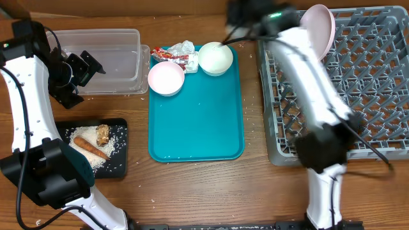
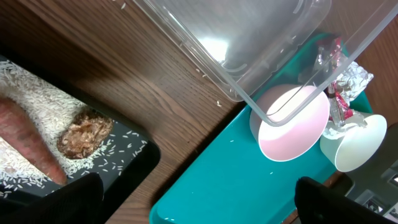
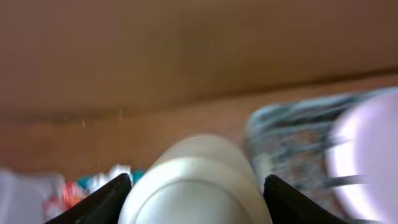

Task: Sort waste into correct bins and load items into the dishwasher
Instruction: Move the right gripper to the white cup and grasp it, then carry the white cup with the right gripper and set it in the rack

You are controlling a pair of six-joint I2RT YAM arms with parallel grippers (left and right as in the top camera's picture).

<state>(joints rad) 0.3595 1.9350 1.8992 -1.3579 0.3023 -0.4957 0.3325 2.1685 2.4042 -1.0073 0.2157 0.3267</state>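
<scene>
White cup (image 3: 198, 165) lies blurred between seemingly spread fingers (image 3: 107, 200) of right gripper (image 3: 198, 183).

We logged the teal tray (image 1: 198, 128) as flat, plain teal, and the table (image 1: 192, 191) as brown with wood grain. One white bowl (image 1: 215, 58) was plain white; the second bowl (image 1: 166, 78) read pale pink inside and whitish outside. The wrapper (image 1: 181, 61) was red and white, and the napkin (image 1: 183, 47) looked white to silvery. The tub (image 1: 121, 57) was clear and colourless. The black tray (image 1: 119, 167) was plain black. We marked the rice grains (image 1: 105, 160) white, the carrot-like stick (image 1: 89, 148) orange, and the chunk (image 1: 102, 133) mottled brown. The plate (image 1: 319, 29) was pale pinkish-white. The dish rack (image 1: 377, 76) was grey with a diamond lattice. The arms (image 1: 307, 83) were white with black joints.
</scene>
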